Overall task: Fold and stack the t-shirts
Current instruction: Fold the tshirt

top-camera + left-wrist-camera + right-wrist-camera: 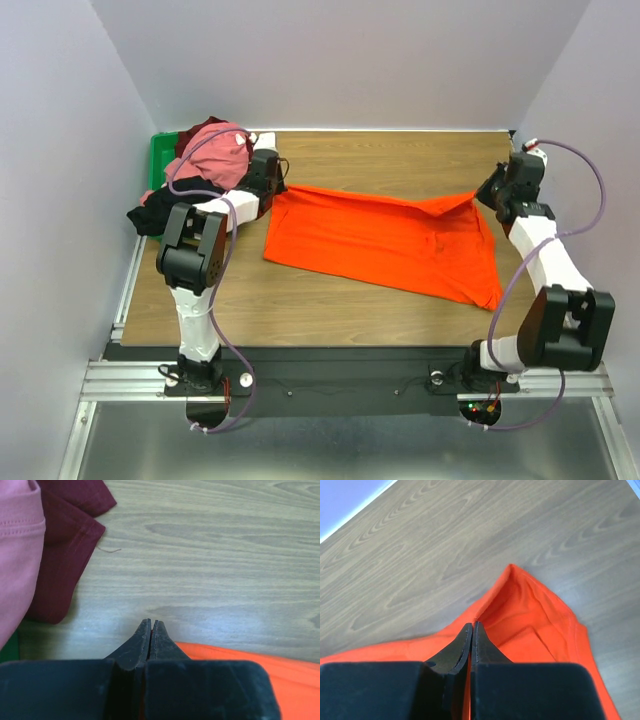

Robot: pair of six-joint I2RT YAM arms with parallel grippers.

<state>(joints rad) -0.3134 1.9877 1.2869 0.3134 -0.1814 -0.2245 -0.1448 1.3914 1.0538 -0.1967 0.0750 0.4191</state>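
Note:
A bright orange t-shirt lies spread across the middle of the table, its far edge lifted at both corners. My left gripper is shut on its far-left corner. In the left wrist view the jaws are pressed together, with orange cloth running under and between them. My right gripper is shut on the far-right corner. In the right wrist view the orange t-shirt rises in a peak to the closed fingertips. Pink, dark maroon and black t-shirts sit heaped at the far left.
A green bin stands at the far-left corner beneath the heap of shirts, which spill over its rim onto the table. Lilac walls enclose the wooden table on three sides. Bare wood shows behind the orange shirt and along the near edge.

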